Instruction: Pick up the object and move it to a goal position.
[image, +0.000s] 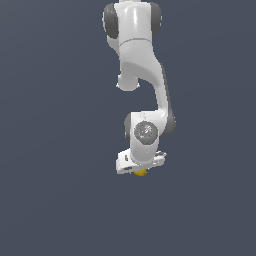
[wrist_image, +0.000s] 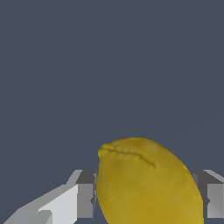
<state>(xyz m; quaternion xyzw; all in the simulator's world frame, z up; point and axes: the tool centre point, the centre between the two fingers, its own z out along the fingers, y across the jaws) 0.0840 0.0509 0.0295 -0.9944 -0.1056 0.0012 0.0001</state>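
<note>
The object, a yellow lemon-like oval (wrist_image: 146, 183), fills the gap between my gripper's (wrist_image: 149, 200) two fingers in the wrist view. Its pointed end faces away from the hand. The grey pads (wrist_image: 85, 199) meet its sides on both flanks, so the jaws are closed on it. In the exterior view only a small yellow bit of the object (image: 141, 172) shows under the white hand. The gripper (image: 140, 170) points down there, and its fingers are mostly hidden by the hand.
The white arm (image: 142, 75) comes down from the upper middle of the exterior view. Around it there is only a plain dark grey-blue surface (image: 60, 150). No goal marker shows.
</note>
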